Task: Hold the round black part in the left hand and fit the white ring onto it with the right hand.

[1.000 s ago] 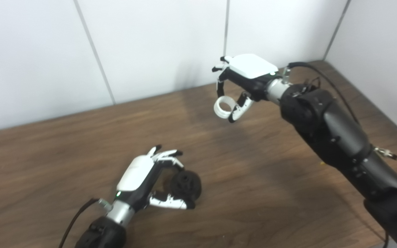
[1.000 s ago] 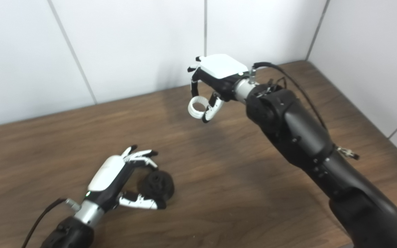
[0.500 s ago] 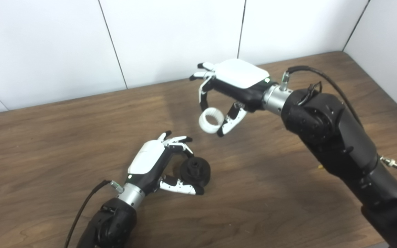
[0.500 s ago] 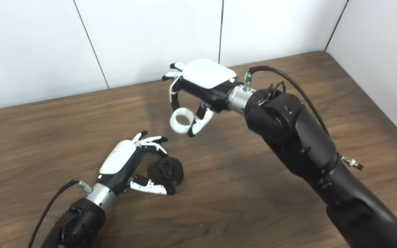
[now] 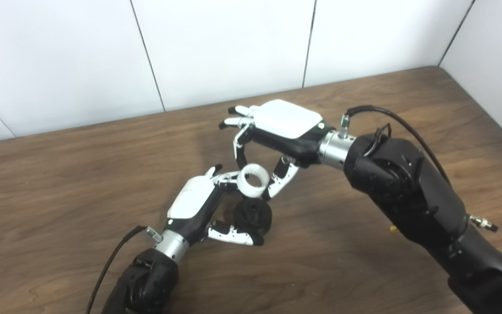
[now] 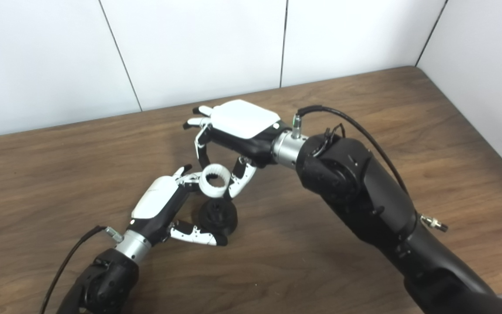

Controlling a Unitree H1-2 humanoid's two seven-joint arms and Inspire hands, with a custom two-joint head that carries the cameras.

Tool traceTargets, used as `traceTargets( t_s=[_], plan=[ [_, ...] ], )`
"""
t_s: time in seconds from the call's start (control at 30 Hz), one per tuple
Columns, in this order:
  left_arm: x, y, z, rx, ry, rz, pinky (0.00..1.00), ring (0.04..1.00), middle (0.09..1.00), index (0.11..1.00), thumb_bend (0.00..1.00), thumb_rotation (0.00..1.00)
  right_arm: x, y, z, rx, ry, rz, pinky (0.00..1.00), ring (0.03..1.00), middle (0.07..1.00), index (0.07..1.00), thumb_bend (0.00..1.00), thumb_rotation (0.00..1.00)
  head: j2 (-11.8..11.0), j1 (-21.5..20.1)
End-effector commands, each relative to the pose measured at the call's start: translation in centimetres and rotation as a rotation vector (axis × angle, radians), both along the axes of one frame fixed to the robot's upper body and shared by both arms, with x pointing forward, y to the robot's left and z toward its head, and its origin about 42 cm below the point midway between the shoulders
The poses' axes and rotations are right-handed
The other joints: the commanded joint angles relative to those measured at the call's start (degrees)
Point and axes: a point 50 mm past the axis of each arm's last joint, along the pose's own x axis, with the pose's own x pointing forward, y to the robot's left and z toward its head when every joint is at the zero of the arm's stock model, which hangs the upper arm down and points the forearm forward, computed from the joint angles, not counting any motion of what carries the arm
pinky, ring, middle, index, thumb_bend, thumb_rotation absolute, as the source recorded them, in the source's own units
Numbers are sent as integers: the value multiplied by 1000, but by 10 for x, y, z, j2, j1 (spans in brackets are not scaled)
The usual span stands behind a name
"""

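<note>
Since a second ago, our right hand [image 5: 277, 131] has carried the white ring [image 5: 253, 180] down to just above the round black part [image 5: 253, 216], which our left hand [image 5: 198, 205] grasps low over the bench [image 5: 59, 174]. The ring stays pinched. Open bench lies all around.

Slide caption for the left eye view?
Right robot hand holds white ring just above round black part gripped by left robot hand.
</note>
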Motion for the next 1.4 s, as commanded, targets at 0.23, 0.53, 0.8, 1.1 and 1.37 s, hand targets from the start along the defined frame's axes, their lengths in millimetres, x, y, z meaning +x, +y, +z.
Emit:
traceTargets(
  t_s=[0.23,0.53,0.8,1.1,1.37],
  plan=[
    [2,-4,20,-53,-69,-8,1000,838,848,477,514,48,-7,7,8,-21,-52,-3,1000,1000,939,481,516,133,0,-3],
    [0,-3,20,-50,-68,-8,1000,843,851,477,513,48,-9,5,5,-52,-31,-2,1000,1000,943,482,517,133,1,-4],
    [-1,-4,19,-48,-68,-9,1000,843,850,477,513,48,-9,5,8,-74,-32,8,1000,1000,941,482,517,133,1,-6],
    [-2,-6,18,-53,-68,-9,1000,839,846,477,513,48,-8,4,17,-85,-33,29,1000,1000,941,482,518,133,1,-2],
    [-2,-8,17,-56,-65,-7,1000,840,847,477,513,48,-9,4,15,-90,-22,38,1000,1000,944,482,517,134,0,4]
  ],
)
